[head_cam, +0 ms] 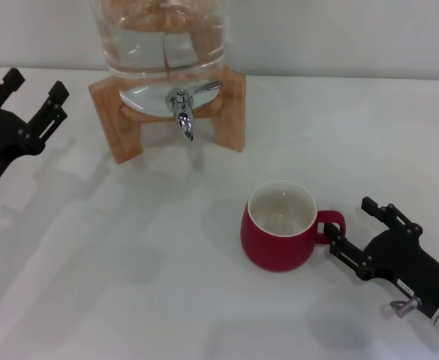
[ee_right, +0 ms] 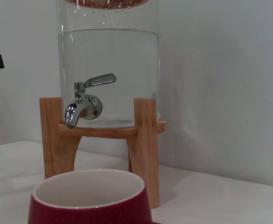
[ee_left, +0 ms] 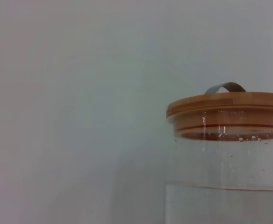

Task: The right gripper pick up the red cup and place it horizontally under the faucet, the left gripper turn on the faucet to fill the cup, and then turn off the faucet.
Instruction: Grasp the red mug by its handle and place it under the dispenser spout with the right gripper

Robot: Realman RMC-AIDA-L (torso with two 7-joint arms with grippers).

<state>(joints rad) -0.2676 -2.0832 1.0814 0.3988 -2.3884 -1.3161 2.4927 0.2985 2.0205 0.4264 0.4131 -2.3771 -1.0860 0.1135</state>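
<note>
Right end effector (head_cam: pixel 348 227) (low, open) by red cup (head_cam: pixel 279 226) handle

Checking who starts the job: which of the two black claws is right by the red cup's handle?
The right gripper, its fingers flanking the red cup handle. The left gripper sits far off, beside the dispenser's wooden stand.

Bare counter (head_cam: pixel 129 247) lies open between the faucet (head_cam: pixel 182 109) and the red cup (head_cam: pixel 281 225), with nothing standing under the spout. The wooden stand (head_cam: pixel 230 112) has its legs on either side of the faucet, narrowing side approach. The right end effector (head_cam: pixel 354 229) sits just beside the cup's handle; the left end effector (head_cam: pixel 31 101) hangs left of the stand, apart from it.
</note>
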